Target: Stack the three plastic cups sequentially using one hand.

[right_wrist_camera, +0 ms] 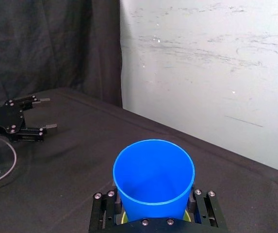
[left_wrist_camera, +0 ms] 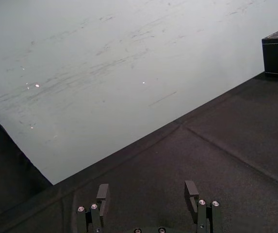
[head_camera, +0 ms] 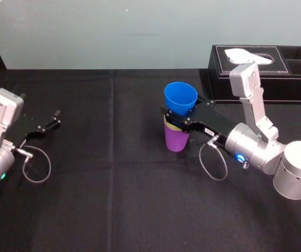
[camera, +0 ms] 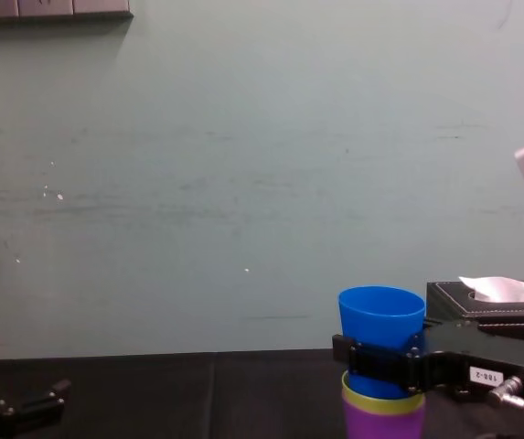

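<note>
The blue cup (head_camera: 180,97) sits partly nested in the yellow-green cup (camera: 380,402), which sits inside the purple cup (head_camera: 175,139) standing upright mid-table. My right gripper (head_camera: 182,113) reaches in from the right and is shut on the blue cup (right_wrist_camera: 153,184), one finger on each side of its lower wall. From the chest, the blue cup (camera: 380,320) rises well above the yellow-green rim, with the purple cup (camera: 385,425) below. My left gripper (head_camera: 48,123) rests open and empty at the table's far left, away from the cups.
A black tissue box (head_camera: 260,73) with a white tissue stands at the back right, just behind my right arm. Black cloth covers the table, with a pale wall behind. A grey cable loops beside each gripper.
</note>
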### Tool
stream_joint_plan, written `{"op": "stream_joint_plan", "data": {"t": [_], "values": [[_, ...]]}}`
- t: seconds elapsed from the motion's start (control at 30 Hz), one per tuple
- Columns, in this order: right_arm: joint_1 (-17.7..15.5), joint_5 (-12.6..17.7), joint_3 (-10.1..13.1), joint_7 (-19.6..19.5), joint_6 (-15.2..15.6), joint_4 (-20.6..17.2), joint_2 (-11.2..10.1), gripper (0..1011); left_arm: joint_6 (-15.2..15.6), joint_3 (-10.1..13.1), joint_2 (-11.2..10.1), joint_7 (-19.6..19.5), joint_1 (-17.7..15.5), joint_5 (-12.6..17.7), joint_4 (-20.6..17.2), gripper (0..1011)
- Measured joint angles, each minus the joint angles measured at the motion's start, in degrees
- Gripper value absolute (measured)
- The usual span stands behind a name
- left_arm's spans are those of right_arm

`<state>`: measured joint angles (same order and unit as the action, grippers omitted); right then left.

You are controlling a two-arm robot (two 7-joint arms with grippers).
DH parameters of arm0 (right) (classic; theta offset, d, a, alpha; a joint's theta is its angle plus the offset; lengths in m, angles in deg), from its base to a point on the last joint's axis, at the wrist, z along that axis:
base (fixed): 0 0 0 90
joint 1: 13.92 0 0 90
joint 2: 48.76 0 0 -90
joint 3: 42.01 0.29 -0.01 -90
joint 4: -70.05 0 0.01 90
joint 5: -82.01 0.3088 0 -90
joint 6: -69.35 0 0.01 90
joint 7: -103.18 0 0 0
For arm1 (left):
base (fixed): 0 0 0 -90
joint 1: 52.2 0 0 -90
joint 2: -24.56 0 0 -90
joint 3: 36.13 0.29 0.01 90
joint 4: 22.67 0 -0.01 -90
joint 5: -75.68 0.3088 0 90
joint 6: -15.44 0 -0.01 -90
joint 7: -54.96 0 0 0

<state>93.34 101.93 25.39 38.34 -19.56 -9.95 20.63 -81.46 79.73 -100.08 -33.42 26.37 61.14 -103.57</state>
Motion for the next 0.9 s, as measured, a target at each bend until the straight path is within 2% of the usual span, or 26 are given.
{"op": "stream_joint_plan", "data": {"t": [0.3, 0.63, 0.9], "values": [[-0.01, -0.1, -0.06, -0.04, 0.03, -0.23, -0.11, 739, 0.0, 0.0, 0.0, 0.0, 0.0, 0.0, 0.0, 1011], [-0.02, -0.19, -0.1, -0.11, 0.07, -0.39, -0.17, 999, 0.0, 0.0, 0.0, 0.0, 0.0, 0.0, 0.0, 1011], [-0.02, -0.27, -0.14, -0.15, 0.12, -0.44, -0.21, 1003, 0.0, 0.0, 0.0, 0.0, 0.0, 0.0, 0.0, 1011]]}}
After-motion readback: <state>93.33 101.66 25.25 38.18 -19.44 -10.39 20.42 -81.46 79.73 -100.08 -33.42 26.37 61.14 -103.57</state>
